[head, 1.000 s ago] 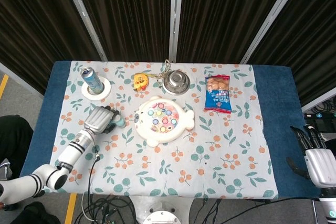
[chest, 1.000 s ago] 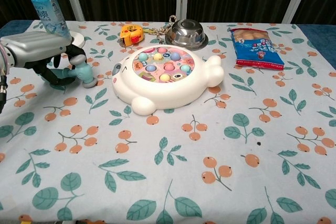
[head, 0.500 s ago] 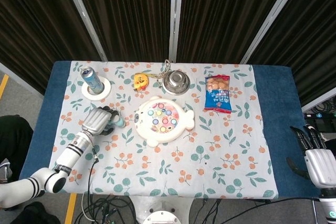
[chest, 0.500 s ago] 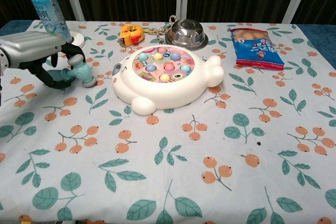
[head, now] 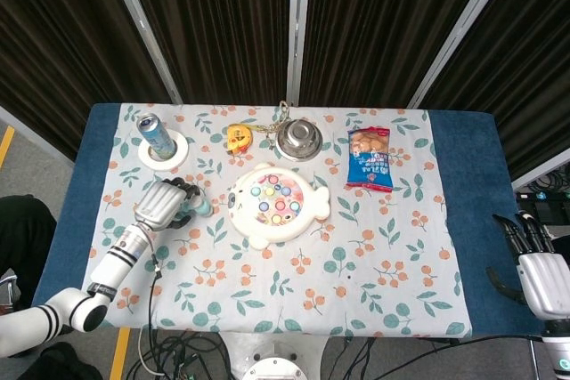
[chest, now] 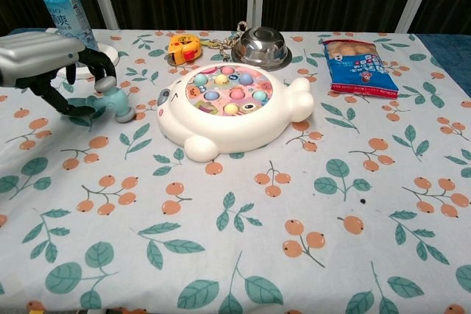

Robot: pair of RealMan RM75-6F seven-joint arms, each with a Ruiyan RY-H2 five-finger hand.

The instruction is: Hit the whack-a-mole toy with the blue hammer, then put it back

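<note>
— Where is the blue hammer (chest: 112, 101)?

— Near the left edge of the bench (head: 472, 220), just left of the whack-a-mole toy (chest: 229, 109). It is pale blue plastic with a rounded grey striking face, lying on the cloth (chest: 243, 255). The left hand (chest: 45, 64), silver-shelled with black fingers, arches over its handle; the fingers curl down around it, but whether they actually grip it I cannot tell.

— And the toy itself?

— Glossy white plastic, shaped like a plump seal with a small face at its left end and flippers at the right. Its round pink top carries pastel buttons. It sits at the middle of the bench.

— The other hand?

— The right hand (head: 540, 266) hangs off the right edge, beside the blue border, fingers straight and slightly apart, holding nothing.

— What else?

— Along the far edge: a tall drink can (chest: 68, 17) on a white round coaster (head: 164, 151), a yellow tape measure (chest: 184, 47), a shiny steel bowl (chest: 262, 45) turned upside down, and a flat blue snack bag (chest: 360, 58). The cloth is white with printed orange berries and green leaves.
</note>
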